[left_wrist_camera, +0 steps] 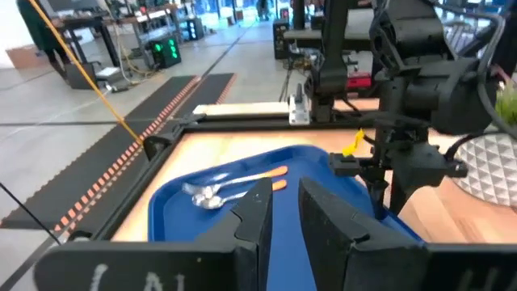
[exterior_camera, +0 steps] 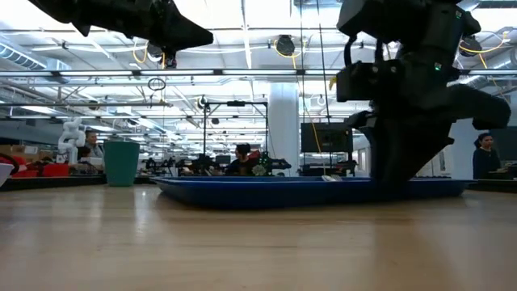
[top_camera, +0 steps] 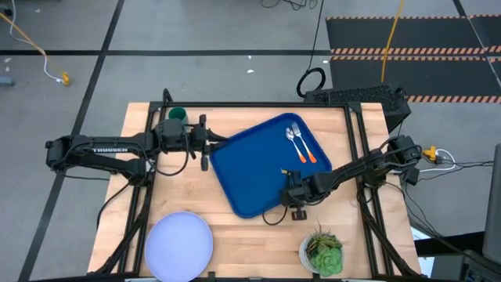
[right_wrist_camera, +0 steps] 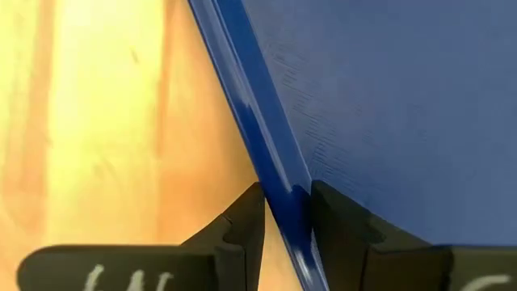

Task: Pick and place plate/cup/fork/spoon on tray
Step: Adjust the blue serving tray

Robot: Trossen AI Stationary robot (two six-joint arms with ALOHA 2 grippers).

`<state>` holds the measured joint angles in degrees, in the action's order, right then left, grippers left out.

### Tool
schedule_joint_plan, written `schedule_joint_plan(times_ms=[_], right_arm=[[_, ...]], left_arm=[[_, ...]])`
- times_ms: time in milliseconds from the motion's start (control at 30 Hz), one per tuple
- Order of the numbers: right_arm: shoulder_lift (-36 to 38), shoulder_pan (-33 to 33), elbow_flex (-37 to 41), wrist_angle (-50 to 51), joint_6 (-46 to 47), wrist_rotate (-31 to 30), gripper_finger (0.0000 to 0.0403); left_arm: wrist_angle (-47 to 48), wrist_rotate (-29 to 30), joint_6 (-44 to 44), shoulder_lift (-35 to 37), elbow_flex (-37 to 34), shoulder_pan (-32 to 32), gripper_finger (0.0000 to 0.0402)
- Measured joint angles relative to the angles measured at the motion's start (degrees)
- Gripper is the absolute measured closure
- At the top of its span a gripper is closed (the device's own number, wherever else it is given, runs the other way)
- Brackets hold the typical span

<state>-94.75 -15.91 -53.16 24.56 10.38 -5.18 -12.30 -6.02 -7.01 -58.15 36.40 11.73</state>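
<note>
The blue tray (top_camera: 254, 168) lies askew on the middle of the table. The orange-handled fork and spoon (top_camera: 301, 146) lie side by side on its far right part. The green cup (top_camera: 177, 114) stands on the table at the far left. The pale plate (top_camera: 180, 243) lies flat at the near left. My right gripper (top_camera: 293, 196) is down at the tray's near right edge, shut on its rim. My left gripper (top_camera: 207, 145) hangs high over the tray's left corner, with its fingers (left_wrist_camera: 254, 214) close together and empty. My right gripper pinches the tray's raised rim (right_wrist_camera: 279, 190) on its near right edge, with one finger (right_wrist_camera: 242, 222) outside over the table and the other finger (right_wrist_camera: 343, 226) inside the tray. The fingers point down from above and lie across the rim. The tray rests on the table.
A white pot with a green plant (top_camera: 322, 252) stands near the front edge, just right of my right gripper. A dark frame runs around the table's sides. Bare wood (top_camera: 258, 243) shows between the plate and the pot.
</note>
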Motion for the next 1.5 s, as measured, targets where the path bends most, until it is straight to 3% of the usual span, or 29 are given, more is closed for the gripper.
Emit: schedule_joint_plan(times_ms=[233, 667, 1500], right_arm=[[-1.42, -0.30, -0.15, -6.94, 6.33, 1.60, 0.0319], [-8.37, -0.95, -6.92, -9.44, 9.54, 6.91, 0.0318], [-5.42, -0.25, -7.31, -12.51, 11.01, 8.03, 0.0318]], left_arm=[[3.10, -0.14, -0.27, 0.00, 0.00, -0.77, 0.0334], [4.08, -1.92, -0.37, 0.00, 0.00, -2.27, 0.0334], [4.08, -1.53, -0.22, 0.00, 0.00, -2.27, 0.0334]])
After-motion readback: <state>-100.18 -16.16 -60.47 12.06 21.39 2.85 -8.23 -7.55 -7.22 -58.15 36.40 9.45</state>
